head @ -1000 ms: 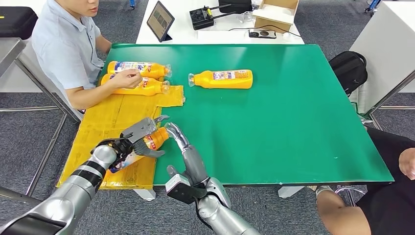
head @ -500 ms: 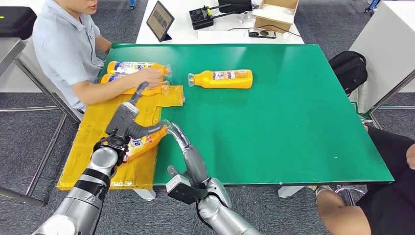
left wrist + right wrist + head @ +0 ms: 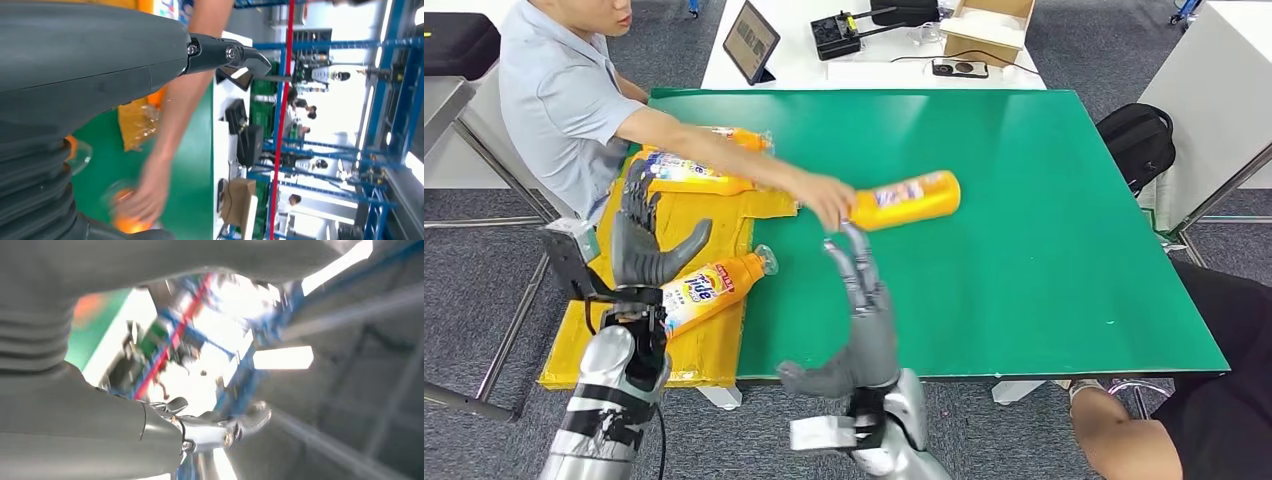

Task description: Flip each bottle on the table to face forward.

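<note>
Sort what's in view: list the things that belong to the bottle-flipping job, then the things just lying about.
Job:
Tide bottle on the cardboard
bottle in the person's hand
two bottles by the person
left hand, right hand

Lying about:
tablet
black device
cardboard box
backpack

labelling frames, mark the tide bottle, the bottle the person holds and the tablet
Tide bottle (image 3: 709, 285), head view, on its label.
Bottle the person holds (image 3: 914, 198), head view, on its body.
Tablet (image 3: 751, 41), head view, on its screen.
</note>
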`<act>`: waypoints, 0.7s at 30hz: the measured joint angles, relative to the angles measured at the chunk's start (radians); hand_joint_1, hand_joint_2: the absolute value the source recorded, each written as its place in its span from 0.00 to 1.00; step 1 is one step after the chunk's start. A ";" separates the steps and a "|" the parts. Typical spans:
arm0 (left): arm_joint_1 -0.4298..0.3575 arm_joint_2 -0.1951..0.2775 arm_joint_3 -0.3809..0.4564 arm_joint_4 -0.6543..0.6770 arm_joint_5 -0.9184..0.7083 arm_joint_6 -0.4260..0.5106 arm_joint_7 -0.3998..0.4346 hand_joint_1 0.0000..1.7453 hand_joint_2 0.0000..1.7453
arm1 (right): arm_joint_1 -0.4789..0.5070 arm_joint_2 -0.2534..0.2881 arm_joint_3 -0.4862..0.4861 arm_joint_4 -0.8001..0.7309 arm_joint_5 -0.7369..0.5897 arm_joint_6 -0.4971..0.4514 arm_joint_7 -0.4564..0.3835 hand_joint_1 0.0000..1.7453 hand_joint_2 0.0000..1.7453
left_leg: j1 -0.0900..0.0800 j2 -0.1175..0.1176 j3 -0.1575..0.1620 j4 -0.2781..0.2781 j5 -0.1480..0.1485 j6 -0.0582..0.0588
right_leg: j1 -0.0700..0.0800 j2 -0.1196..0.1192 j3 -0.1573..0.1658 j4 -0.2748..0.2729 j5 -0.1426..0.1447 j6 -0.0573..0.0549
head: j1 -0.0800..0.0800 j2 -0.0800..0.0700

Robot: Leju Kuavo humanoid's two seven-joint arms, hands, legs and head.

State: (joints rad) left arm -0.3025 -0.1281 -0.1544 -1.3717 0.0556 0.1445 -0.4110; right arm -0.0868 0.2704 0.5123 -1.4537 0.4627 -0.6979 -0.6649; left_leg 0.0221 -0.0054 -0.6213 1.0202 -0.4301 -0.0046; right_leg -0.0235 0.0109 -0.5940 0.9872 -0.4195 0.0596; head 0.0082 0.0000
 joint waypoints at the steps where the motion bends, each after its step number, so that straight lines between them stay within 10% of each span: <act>1: 0.023 -0.002 0.004 -0.020 -0.001 0.012 -0.004 0.00 1.00 | 0.028 -0.002 -0.024 -0.061 0.015 0.000 0.000 0.00 1.00 | 0.000 0.000 0.000 0.000 0.000 0.000 | 0.000 0.000 0.000 0.000 0.000 0.000 | 0.000 0.000; 9: 0.230 -0.012 0.067 -0.179 -0.068 0.111 -0.070 0.00 1.00 | 0.191 -0.020 -0.204 -0.266 0.066 -0.002 0.000 0.00 1.00 | 0.000 0.001 0.000 0.000 -0.001 -0.001 | 0.000 0.000 0.000 -0.001 0.000 0.000 | 0.000 0.000; 21: 0.449 -0.038 0.125 -0.352 -0.268 0.181 -0.084 0.00 1.00 | 0.214 -0.140 -0.402 0.039 0.357 0.122 0.240 0.00 1.00 | 0.000 0.000 0.000 0.000 -0.001 0.000 | 0.000 0.000 0.001 -0.001 0.000 0.000 | 0.000 0.000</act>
State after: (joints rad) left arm 0.1462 -0.1658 -0.0295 -1.7232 -0.2123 0.3250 -0.4948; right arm 0.1268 0.1302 0.1100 -1.4147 0.8199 -0.5758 -0.4249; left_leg 0.0220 -0.0053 -0.6208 1.0200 -0.4313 -0.0050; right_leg -0.0235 0.0109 -0.5931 0.9861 -0.4196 0.0598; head 0.0081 0.0000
